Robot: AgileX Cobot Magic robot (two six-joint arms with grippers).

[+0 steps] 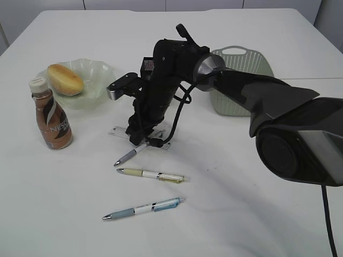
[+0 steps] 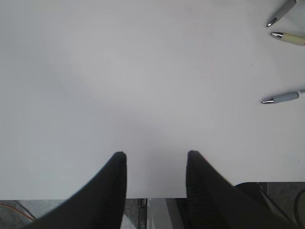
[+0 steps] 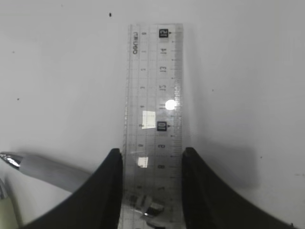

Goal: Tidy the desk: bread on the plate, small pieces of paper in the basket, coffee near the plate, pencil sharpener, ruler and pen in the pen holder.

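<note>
While closed, right jaws flank ruler [image 3: 153, 95]

behind the white table's far edge runs a pale wall of flat panels [image 1: 123, 4] split by thin vertical seams. light is soft and even. a strip of grey floor [image 2: 28, 210] shows below the near edge.

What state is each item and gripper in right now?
bread: on the plate
coffee: upright, capped, beside plate
ruler: flat on desk, clamped between right gripper fingers
left gripper: open, empty
basket: upright
three pens: lying loose
</note>
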